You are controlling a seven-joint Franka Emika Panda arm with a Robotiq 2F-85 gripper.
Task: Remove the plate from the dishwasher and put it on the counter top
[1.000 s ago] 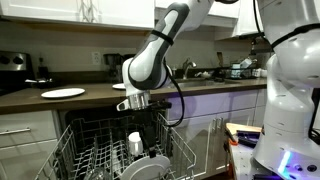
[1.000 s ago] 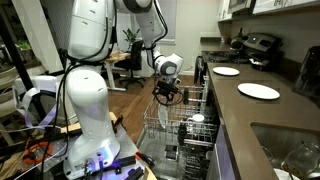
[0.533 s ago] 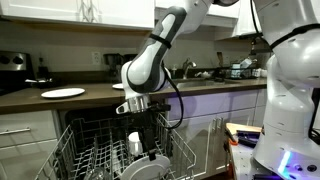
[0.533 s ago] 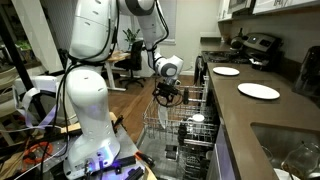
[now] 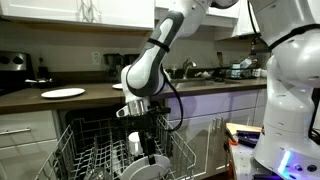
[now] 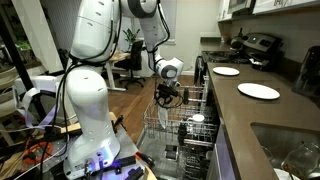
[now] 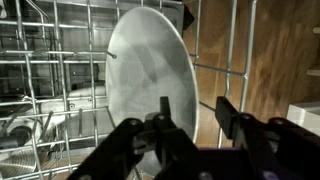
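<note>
The Robotiq gripper hangs inside the dishwasher, fingers part-spread either side of the plate's rim. The pale plate stands upright in the wire rack.

Smooth plate (faint sheen), pale wire rack.

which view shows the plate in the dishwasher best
The wrist view: the plate takes up the middle of the frame, standing on edge. In an exterior view only its upper part shows at the bottom edge; in an exterior view it shows nearly edge-on below the gripper.
</note>
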